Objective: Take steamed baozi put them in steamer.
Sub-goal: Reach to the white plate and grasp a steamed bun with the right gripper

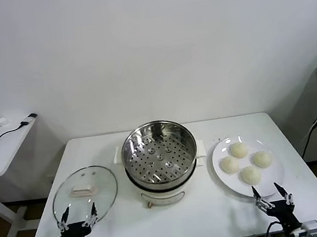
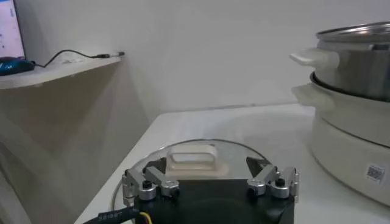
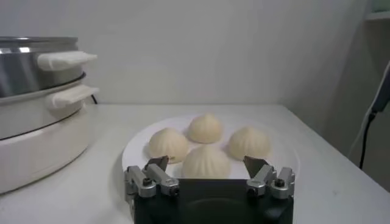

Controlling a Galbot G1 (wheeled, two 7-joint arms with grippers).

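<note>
Head view: the round shiny stainless-steel steamer (image 1: 159, 155) stands upright at the white table's (image 1: 205, 217) centre, mouth up; four cream-white domed baozi (image 1: 245, 162) sit on the flat white plate (image 1: 222, 171) to its right.

Left wrist view: the left gripper (image 2: 207, 170), fingers apart, faces the round glass lid (image 2: 131, 182).

Right wrist view: the right gripper (image 3: 207, 167), fingers apart and empty, faces the baozi.

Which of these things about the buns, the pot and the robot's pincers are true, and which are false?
1. Four baozi sit on the white plate. True.
2. The steamer already holds a bun. False: its tray is bare.
3. The glass lid covers the steamer. False: it lies on the table to the steamer's left.
4. Both the left pincer and right pincer are open and hold nothing. True.
5. The plate lies to the steamer's right. True.
</note>
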